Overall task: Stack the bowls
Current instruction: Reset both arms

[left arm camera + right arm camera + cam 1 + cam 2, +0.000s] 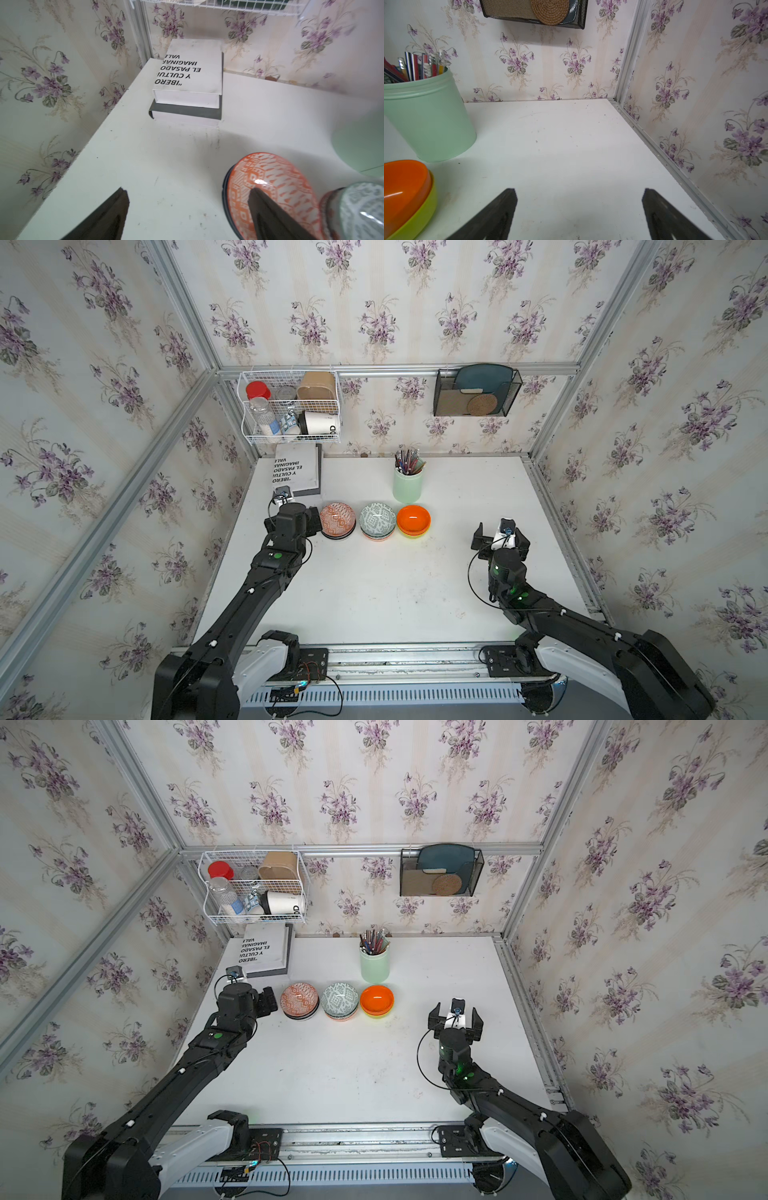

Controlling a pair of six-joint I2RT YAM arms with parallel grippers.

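Observation:
The bowls stand in three short stacks in a row in both top views. An orange-white patterned bowl (337,519) (299,997) (276,187) tops the left stack, over dark-rimmed ones. A grey-green patterned bowl (377,518) (361,209) tops the middle stack. A plain orange bowl (413,517) (402,187) sits in a lime green bowl (423,214) on the right. My left gripper (315,521) (188,190) is open at the left stack, one finger over that bowl's rim. My right gripper (501,531) (579,190) is open and empty over bare table, right of the orange bowl.
A pale-green pen cup (408,485) (425,116) stands just behind the orange bowl. Two stacked books (297,472) (187,72) lie at the back left corner. A wire basket (291,406) and a mesh holder (476,391) hang on the back wall.

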